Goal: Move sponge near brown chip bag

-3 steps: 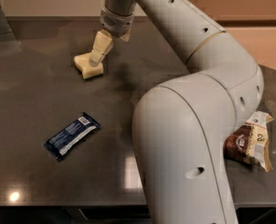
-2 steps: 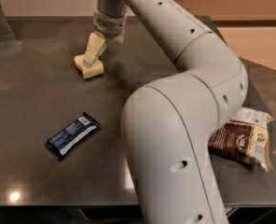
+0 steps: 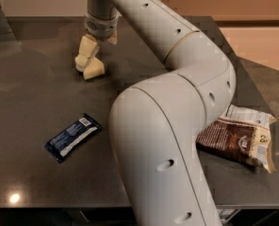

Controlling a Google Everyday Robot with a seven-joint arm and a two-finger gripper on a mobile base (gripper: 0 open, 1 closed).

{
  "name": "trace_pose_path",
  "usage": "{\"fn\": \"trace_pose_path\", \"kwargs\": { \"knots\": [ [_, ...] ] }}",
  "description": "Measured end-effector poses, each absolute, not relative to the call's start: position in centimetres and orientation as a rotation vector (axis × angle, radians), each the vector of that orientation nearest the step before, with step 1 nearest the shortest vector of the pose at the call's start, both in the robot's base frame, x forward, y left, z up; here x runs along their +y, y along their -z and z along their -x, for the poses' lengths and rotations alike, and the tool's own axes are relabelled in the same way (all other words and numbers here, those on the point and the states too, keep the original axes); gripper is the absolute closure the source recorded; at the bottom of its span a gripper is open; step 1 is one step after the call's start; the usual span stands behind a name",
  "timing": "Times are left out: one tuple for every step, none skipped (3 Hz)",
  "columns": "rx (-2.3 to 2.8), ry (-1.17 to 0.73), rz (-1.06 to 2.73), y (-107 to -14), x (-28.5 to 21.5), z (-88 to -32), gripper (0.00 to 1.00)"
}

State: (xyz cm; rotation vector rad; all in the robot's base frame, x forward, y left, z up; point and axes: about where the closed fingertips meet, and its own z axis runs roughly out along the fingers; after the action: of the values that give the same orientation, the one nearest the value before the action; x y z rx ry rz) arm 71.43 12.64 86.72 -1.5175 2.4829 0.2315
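The sponge [image 3: 93,70], a small pale yellow foam block, lies on the dark table [image 3: 31,93] at the back left. My gripper [image 3: 88,59] comes down from above and hovers open a little above the sponge, not yet touching it. The brown chip bag [image 3: 241,139], crinkled brown and cream, lies flat at the right side of the table, partly hidden behind my arm [image 3: 177,126]. The sponge and the bag are far apart, with my arm between them.
A dark blue wrapped bar [image 3: 72,136] lies on the table at the front left. My large white arm fills the middle of the view and hides the table behind it. The table's front edge runs along the bottom.
My gripper has moved left over the sponge, coming down only a little, and my arm's elbow has swung left, so more of the chip bag shows. The sponge has stayed in place.
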Motion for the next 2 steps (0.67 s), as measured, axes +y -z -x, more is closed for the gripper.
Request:
{"fn": "trace_pose_path", "kwargs": {
  "knots": [
    [2.485, -0.209, 1.541, -85.98, 13.42, -71.45, 0.00],
    [2.491, -0.185, 1.559, -85.22, 13.80, -71.52, 0.00]
  ]
}}
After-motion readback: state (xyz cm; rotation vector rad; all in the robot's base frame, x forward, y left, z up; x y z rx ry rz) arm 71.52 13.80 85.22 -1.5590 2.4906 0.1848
